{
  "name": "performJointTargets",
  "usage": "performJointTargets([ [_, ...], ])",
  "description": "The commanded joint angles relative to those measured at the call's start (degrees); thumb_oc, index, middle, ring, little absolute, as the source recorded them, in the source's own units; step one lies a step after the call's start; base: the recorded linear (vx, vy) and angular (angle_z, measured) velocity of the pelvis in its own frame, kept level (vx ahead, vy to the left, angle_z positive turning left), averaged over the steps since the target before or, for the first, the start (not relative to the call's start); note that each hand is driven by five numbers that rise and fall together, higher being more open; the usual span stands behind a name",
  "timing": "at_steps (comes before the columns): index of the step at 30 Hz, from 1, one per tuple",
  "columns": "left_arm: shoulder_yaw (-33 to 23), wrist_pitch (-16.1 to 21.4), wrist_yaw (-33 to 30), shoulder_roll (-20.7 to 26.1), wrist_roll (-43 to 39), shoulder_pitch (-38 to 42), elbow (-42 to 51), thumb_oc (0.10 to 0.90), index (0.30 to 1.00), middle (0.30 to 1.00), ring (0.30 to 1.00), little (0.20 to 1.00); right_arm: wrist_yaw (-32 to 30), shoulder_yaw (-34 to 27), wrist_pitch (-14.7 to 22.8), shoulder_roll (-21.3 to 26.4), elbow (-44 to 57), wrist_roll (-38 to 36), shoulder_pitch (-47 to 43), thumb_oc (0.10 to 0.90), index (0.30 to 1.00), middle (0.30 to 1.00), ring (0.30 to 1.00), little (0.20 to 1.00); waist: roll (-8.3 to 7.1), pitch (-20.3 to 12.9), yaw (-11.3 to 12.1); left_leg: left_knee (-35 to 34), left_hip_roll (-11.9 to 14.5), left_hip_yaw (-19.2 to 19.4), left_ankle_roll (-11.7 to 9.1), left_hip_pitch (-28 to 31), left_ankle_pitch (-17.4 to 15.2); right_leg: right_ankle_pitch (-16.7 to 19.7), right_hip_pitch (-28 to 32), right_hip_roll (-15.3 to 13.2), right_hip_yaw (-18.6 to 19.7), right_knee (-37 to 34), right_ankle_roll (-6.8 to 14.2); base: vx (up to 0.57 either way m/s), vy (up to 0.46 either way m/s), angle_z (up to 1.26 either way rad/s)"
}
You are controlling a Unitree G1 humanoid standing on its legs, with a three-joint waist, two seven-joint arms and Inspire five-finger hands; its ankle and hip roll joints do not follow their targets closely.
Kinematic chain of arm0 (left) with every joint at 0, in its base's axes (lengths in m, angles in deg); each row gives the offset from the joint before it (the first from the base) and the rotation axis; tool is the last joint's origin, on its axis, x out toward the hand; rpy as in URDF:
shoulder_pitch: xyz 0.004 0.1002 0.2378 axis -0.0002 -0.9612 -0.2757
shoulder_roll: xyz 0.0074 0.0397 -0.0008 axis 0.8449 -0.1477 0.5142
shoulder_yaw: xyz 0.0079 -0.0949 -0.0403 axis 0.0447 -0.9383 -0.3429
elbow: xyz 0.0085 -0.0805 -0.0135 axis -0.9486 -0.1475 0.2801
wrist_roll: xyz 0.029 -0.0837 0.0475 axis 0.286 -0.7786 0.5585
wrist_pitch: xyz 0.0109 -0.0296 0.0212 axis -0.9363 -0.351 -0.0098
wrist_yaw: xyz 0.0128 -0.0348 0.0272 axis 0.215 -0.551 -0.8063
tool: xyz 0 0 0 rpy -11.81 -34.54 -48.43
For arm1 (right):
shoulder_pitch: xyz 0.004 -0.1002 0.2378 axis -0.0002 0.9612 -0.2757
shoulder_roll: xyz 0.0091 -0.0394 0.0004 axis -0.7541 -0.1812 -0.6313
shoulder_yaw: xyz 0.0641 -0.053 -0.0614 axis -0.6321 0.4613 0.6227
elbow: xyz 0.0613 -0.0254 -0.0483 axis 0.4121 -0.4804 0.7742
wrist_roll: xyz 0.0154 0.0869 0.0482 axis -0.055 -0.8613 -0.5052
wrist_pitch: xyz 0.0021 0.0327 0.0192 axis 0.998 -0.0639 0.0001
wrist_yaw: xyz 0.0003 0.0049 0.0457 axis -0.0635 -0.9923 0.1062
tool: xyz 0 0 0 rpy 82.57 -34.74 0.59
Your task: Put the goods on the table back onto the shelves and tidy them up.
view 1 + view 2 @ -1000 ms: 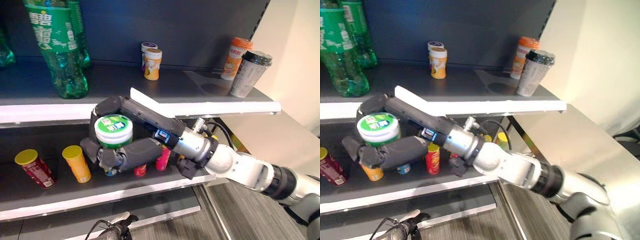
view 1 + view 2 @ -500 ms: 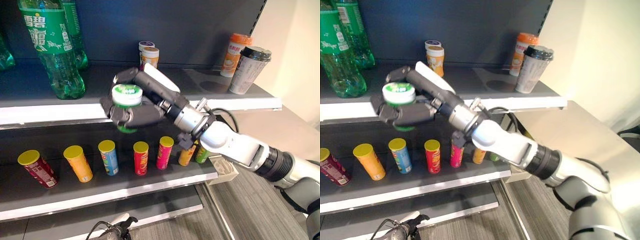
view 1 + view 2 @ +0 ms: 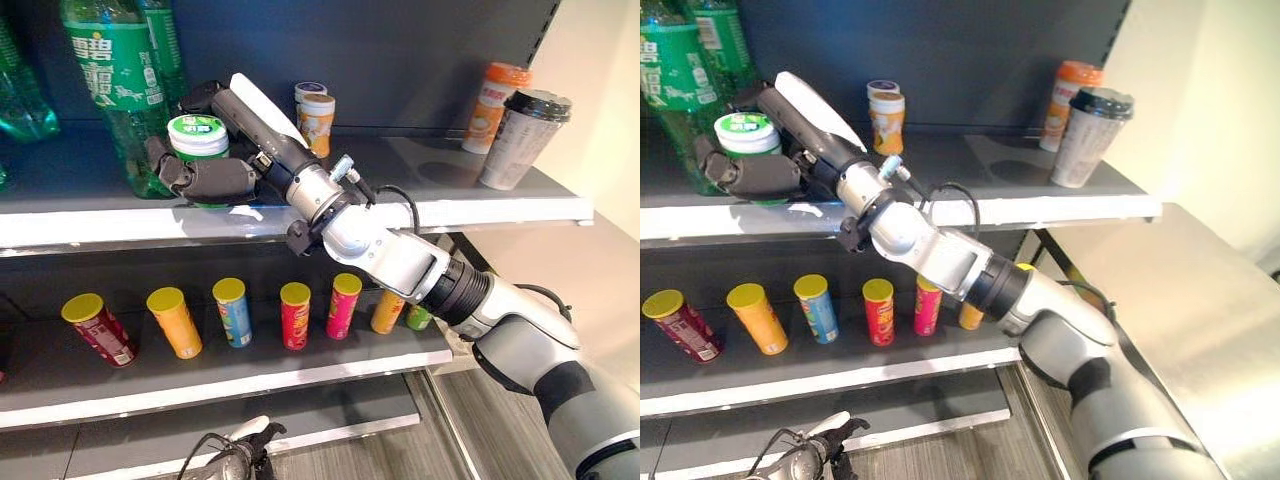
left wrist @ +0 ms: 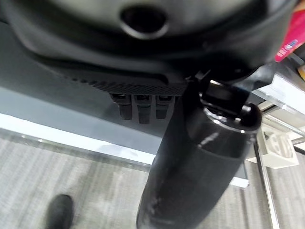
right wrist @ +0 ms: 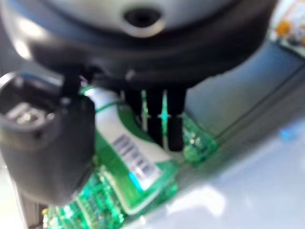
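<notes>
My right hand (image 3: 225,182) is shut on a round green tub with a white and green lid (image 3: 198,135). It holds the tub upright over the front left part of the upper shelf (image 3: 420,212), right beside a big green bottle (image 3: 112,85). Whether the tub's base rests on the shelf I cannot tell. In the right wrist view the tub's green and white label (image 5: 128,143) shows between the thumb (image 5: 47,143) and the fingers (image 5: 162,119). My left hand (image 4: 200,167) hangs low over the floor, open and holding nothing.
A small yellow tub and a small purple-and-white tub stand at the back of the upper shelf, and an orange-lidded cup (image 3: 492,95) and a dark-lidded cup (image 3: 522,138) at its right end. Several small cans (image 3: 295,315) line the lower shelf. A metal table (image 3: 1180,300) lies to the right.
My right hand has carried the tub up from in front of the lower shelf and leftward onto the upper shelf, next to the green bottle. The camera has shifted a little.
</notes>
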Motion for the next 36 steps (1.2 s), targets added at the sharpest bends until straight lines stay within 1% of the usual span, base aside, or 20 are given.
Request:
performJointTargets([
  [1, 1.68, 2.17, -2.14, -2.06, 0.27, 5.89, -4.16, 0.8, 0.9, 0.9, 0.9, 0.9, -4.01, -3.67, 3.2, 6.58, -5.06, -1.17, -11.37, 0.4, 0.3, 0.3, 0.3, 0.3, -0.56, -0.57, 0.2, 0.29, -2.28, -1.17, 2.94, 3.27, -8.33, 10.06, -0.12, -3.08, 2.34, -2.13, -1.13, 0.0, 0.021, 0.04],
  [2, 1.73, 2.18, -2.14, -2.09, 0.25, 5.93, -4.19, 0.8, 0.9, 0.9, 0.9, 0.9, -4.0, -3.66, 3.22, 6.66, -5.06, -1.2, -11.38, 0.4, 0.3, 0.3, 0.3, 0.3, -0.55, -0.54, 0.24, 0.29, -2.28, -1.19, 2.94, 3.28, -8.33, 10.06, -0.09, -3.08, 2.32, -2.15, -1.13, -0.01, 0.031, 0.03],
  [3, 1.73, 2.3, -1.87, -2.26, -0.51, 6.04, -4.66, 0.8, 0.9, 0.9, 0.9, 0.9, -3.61, -3.39, 3.49, 10.88, -4.41, -2.87, -10.35, 0.4, 0.3, 0.3, 0.3, 0.3, -0.93, -0.54, -0.12, 0.29, -2.27, -1.14, 2.89, 3.22, -8.24, 10.17, -0.16, -3.04, 2.16, -2.18, -1.11, 0.0, 0.0, 0.0],
  [4, 1.77, 2.38, -1.78, -2.38, -0.93, 6.05, -4.99, 0.8, 0.9, 0.9, 0.9, 0.9, -3.39, -3.23, 3.68, 13.06, -3.72, -3.66, -9.56, 0.4, 0.3, 0.3, 0.3, 0.3, -1.14, -0.53, -0.16, 0.29, -2.27, -1.1, 2.88, 3.22, -8.23, 10.24, -0.17, -2.98, 2.11, -2.22, -1.08, 0.0, 0.0, 0.0],
  [5, 1.73, 2.41, -1.5, -2.51, -1.7, 5.91, -5.72, 0.8, 0.9, 0.9, 0.9, 0.9, -2.86, -2.86, 4.2, 16.8, -3.05, -5.5, -8.25, 0.4, 0.3, 0.3, 0.3, 0.3, -1.61, -0.47, -0.42, 0.29, -2.17, -1.02, 2.85, 3.17, -8.14, 10.25, -0.28, -2.83, 2.12, -2.13, -1.12, 0.0, 0.0, 0.0],
  [6, 1.83, 2.43, -1.51, -2.56, -1.72, 5.94, -5.76, 0.8, 0.9, 0.9, 0.9, 0.9, -2.84, -2.88, 4.22, 16.93, -3.0, -5.53, -8.18, 0.4, 0.3, 0.3, 0.3, 0.3, -1.6, -0.46, -0.32, 0.29, -2.16, -1.02, 2.84, 3.17, -8.14, 10.25, -0.29, -2.83, 2.13, -2.13, -1.12, -0.01, 0.01, 0.03],
  [8, 1.82, 2.61, -1.11, -2.66, -2.31, 5.63, -6.47, 0.8, 0.9, 0.9, 0.9, 0.9, -1.85, -2.35, 5.01, 22.47, -2.58, -7.54, -6.73, 0.4, 0.3, 0.3, 0.3, 0.3, -2.33, -0.27, -0.6, 0.29, -1.88, -0.83, 2.77, 3.25, -8.14, 10.08, -0.4, -2.52, 2.27, -1.95, -1.16, 0.0, -0.001, -0.02],
  [10, 1.07, 2.76, -0.81, -2.52, -2.79, 4.99, -6.81, 0.8, 0.9, 0.9, 0.9, 0.9, -0.94, -2.67, 5.77, 25.94, -1.52, -9.44, -4.14, 0.4, 0.3, 0.3, 0.3, 0.3, -2.9, -0.06, -0.83, 0.29, -1.59, -0.52, 2.69, 3.36, -8.14, 10.09, -0.61, -2.08, 2.57, -1.86, -1.19, -0.01, -0.03, -0.09],
  [12, 0.6, 2.82, -0.7, -2.48, -2.91, 4.18, -7.02, 0.8, 0.9, 0.9, 0.9, 0.9, -0.51, -3.17, 6.22, 27.39, -0.26, -10.87, -2.29, 0.4, 0.3, 0.3, 0.3, 0.3, -3.1, -0.07, -0.75, 0.29, -1.44, -0.37, 2.69, 3.4, -8.22, 10.14, -0.8, -1.9, 2.73, -1.84, -1.22, 0.0, -0.018, -0.07],
  [17, 0.03, 2.84, -0.48, -2.65, -2.85, 2.98, -7.17, 0.8, 0.9, 0.9, 0.9, 0.9, 0.29, -2.94, 6.63, 28.97, 2.89, -13.19, 0.13, 0.4, 0.3, 0.3, 0.3, 0.3, -3.47, -0.06, -0.49, 0.29, -1.51, -0.15, 2.82, 3.45, -8.32, 10.07, -0.98, -1.56, 3.0, -1.84, -1.31, 0.0, -0.003, -0.04],
  [18, -0.07, 2.87, -0.28, -2.75, -2.63, 2.17, -7.13, 0.8, 0.9, 0.9, 0.9, 0.9, 0.71, -1.99, 6.8, 29.9, 4.9, -14.05, 0.51, 0.4, 0.3, 0.3, 0.3, 0.3, -3.48, 0.09, -0.2, 0.29, -1.62, -0.18, 2.9, 3.42, -8.31, 10.0, -1.01, -1.47, 2.99, -1.8, -1.32, 0.0, 0.0, 0.0],
  [22, -0.39, 2.85, -0.02, -2.68, -2.55, 1.73, -6.92, 0.8, 0.9, 0.9, 0.9, 0.9, 1.1, -0.12, 6.88, 30.73, 6.18, -14.87, -0.13, 0.4, 0.3, 0.3, 0.3, 0.3, -3.59, 0.36, 0.34, 0.29, -1.78, -0.2, 2.94, 3.3, -8.28, 9.89, -0.83, -1.37, 2.86, -2.05, -1.36, 0.0, 0.002, 0.01],
  [29, -0.71, 2.83, 0.17, -2.04, -2.37, 1.21, -6.42, 0.8, 0.9, 0.9, 0.9, 0.9, 1.78, 1.96, 6.45, 29.9, 5.92, -15.82, -1.24, 0.4, 0.3, 0.3, 0.3, 0.3, -3.55, 0.58, 1.01, 0.29, -1.83, -0.3, 3.03, 3.24, -8.35, 9.89, -0.75, -1.53, 2.81, -1.95, -1.32, 0.0, 0.0, 0.0],
  [36, -0.8, 2.78, 0.16, -1.85, -2.1, 1.31, -6.16, 0.8, 0.9, 0.9, 0.9, 0.9, 1.57, 2.63, 5.85, 26.61, 3.27, -16.15, -2.65, 0.4, 0.3, 0.3, 0.3, 0.3, -3.57, 0.66, 1.47, 0.29, -1.85, -0.43, 3.06, 3.19, -8.34, 10.06, -0.63, -1.48, 2.69, -2.06, -1.33, 0.0, 0.0, 0.0],
])
